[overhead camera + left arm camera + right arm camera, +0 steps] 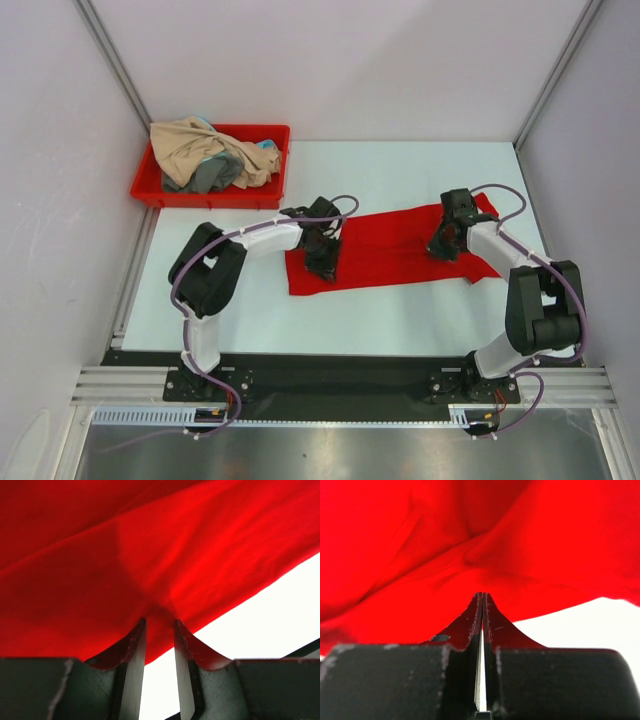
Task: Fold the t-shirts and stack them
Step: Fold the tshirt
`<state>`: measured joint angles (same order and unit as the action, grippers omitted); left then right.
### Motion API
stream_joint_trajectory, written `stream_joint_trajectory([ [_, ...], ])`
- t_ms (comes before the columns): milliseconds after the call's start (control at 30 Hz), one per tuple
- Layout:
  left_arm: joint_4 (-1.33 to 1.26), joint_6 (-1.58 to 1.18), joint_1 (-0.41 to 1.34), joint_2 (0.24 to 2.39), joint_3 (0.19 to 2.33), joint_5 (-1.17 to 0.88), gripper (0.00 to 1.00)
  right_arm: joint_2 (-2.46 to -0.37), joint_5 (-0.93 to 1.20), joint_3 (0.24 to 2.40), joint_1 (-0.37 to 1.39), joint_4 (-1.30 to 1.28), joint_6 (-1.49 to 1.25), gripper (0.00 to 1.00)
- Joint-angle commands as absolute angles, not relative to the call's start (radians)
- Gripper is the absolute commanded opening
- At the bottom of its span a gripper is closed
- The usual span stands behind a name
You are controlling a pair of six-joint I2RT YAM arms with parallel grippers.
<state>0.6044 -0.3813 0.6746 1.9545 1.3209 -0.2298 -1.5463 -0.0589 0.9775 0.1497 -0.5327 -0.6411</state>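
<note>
Two claws work the red t-shirt [390, 250], which lies spread mid-surface. Left claw [160, 630] is slightly open over the cloth near its left end; right claw [482, 602] is clamped tight on cloth toward the right edge. Other t-shirts [212, 155] sit heaped in the red tray [150, 190] at the far-left corner.

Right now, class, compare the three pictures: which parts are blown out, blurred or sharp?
Left wrist: the table is blown out to white, the red shirt soft and blurred. Right wrist: the same white glare on the table, the shirt's folds hazy, the jaws' edges sharper. Top: even light, all sharp, faint shadows under the arms.
</note>
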Motion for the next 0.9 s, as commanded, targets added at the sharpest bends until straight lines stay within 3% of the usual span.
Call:
stream_joint_trajectory([
  [0, 0.581, -0.35, 0.675, 1.951, 1.302, -0.207, 0.33, -1.557, -0.175, 0.951, 0.153, -0.465, -0.675, 0.0],
  [333, 0.589, -0.339, 0.675, 1.959, 1.305, -0.192, 0.33, -1.627, -0.209, 0.951, 0.149, -0.388, -0.646, 0.0],
  [867, 0.58, -0.344, 0.675, 1.956, 1.27, -0.202, 0.32, -1.75, -0.227, 1.124, 0.132, -0.37, -0.627, 0.0],
])
